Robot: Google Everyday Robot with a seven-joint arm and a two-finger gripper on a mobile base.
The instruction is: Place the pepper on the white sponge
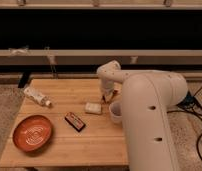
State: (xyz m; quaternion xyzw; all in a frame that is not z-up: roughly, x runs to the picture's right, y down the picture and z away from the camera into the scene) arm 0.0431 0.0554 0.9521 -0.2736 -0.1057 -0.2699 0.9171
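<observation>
One red speck, the pepper (109, 98), sat at the claw (108, 96) near the right edge of the tabletop (69, 150), just beside the white sponge (93, 107). We could not tell whether the claw gripped it, though we judged it poised for placing.

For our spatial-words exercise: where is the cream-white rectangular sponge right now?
In the camera view the cream-white rectangular sponge lies mid-table, between the flat dark red-brown bar and the round white cup, with the pincer just behind it near the cup.
</observation>
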